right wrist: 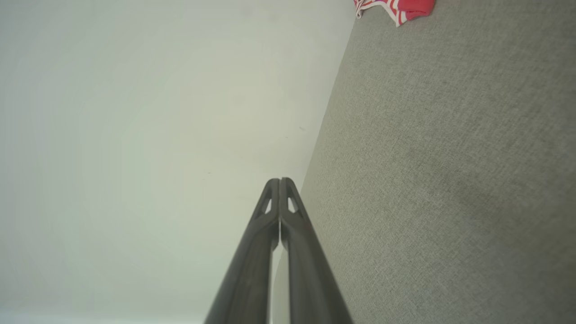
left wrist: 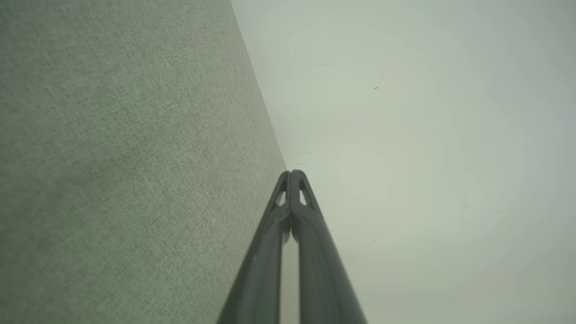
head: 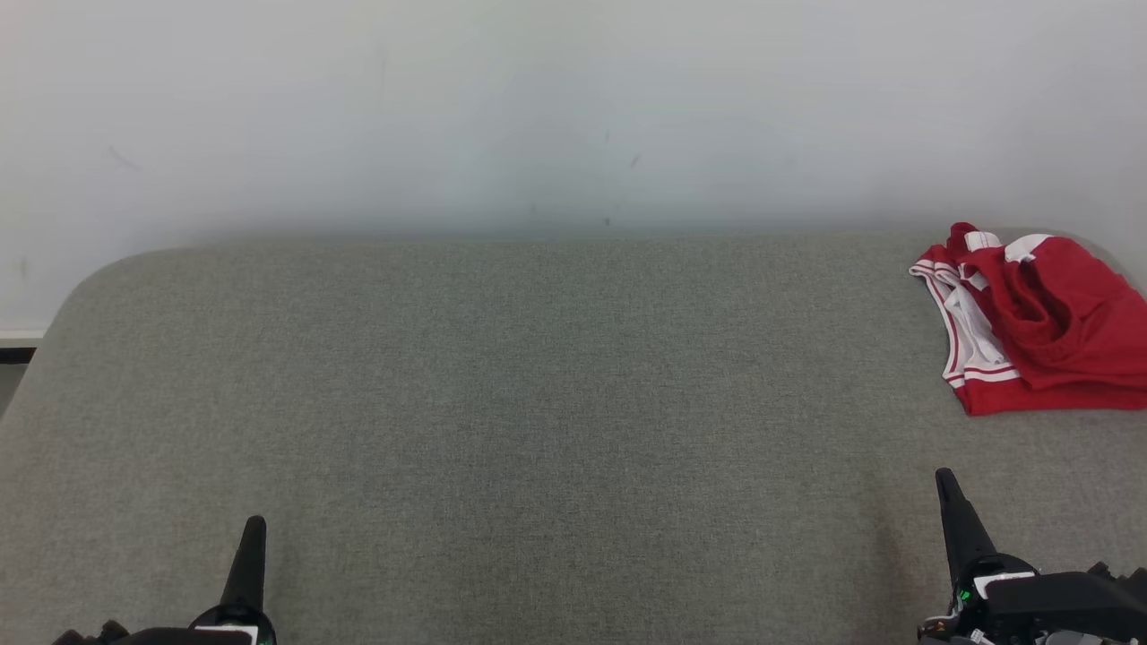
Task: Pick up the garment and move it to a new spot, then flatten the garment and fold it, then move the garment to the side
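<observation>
A red garment with white trim [head: 1039, 322] lies folded in a compact stack at the far right of the grey fabric surface [head: 538, 412], partly cut off by the head view's right edge. A corner of the garment [right wrist: 396, 8] shows at the top of the right wrist view. My left gripper [head: 254, 528] rests at the lower left, fingertips pressed together and holding nothing; the left gripper [left wrist: 292, 173] looks shut in its wrist view too. My right gripper [head: 946, 484] sits at the lower right, below the garment and apart from it; the right gripper [right wrist: 279, 181] is shut and holds nothing.
A plain white wall [head: 573, 107] rises behind the surface's far edge. The surface has rounded back corners, and a strip of dark floor edge [head: 16, 354] shows past its left side.
</observation>
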